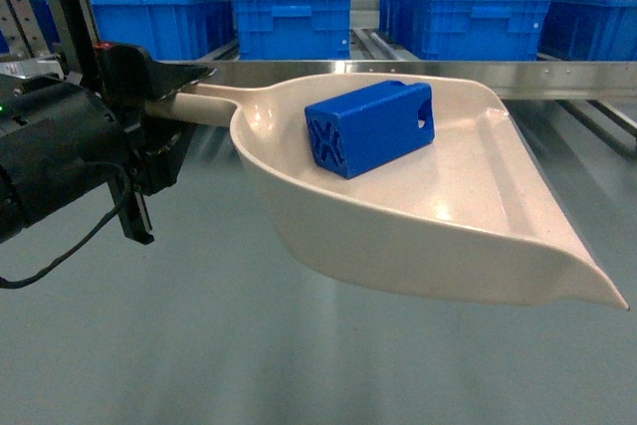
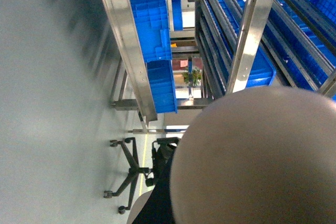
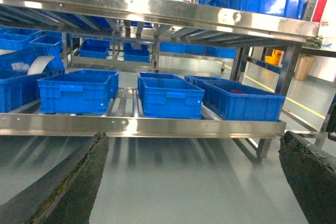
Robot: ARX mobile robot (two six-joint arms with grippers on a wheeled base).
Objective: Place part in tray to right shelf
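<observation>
Bright blue plastic, the part [image 1: 370, 128] lies on its side inside the tray [image 1: 468, 246], toward the back of the pan near the handle, its X-ribbed end facing me. I see the cream tray held up off the grey floor [image 1: 199, 345], its wide lip pointing to the lower right. My left gripper [image 1: 171, 97] is clamped on the tray's handle [image 1: 204, 105] at the left of the head view. On the left wrist camera the tray's pale underside [image 2: 257, 156] fills the lower right. My right gripper's two dark fingers [image 3: 63, 182] stand wide apart with nothing between them. Beyond them I see the steel shelf [image 3: 142, 125] with blue crates [image 3: 170, 97] sitting on its roller lanes; the tray is short of its front rail.
</observation>
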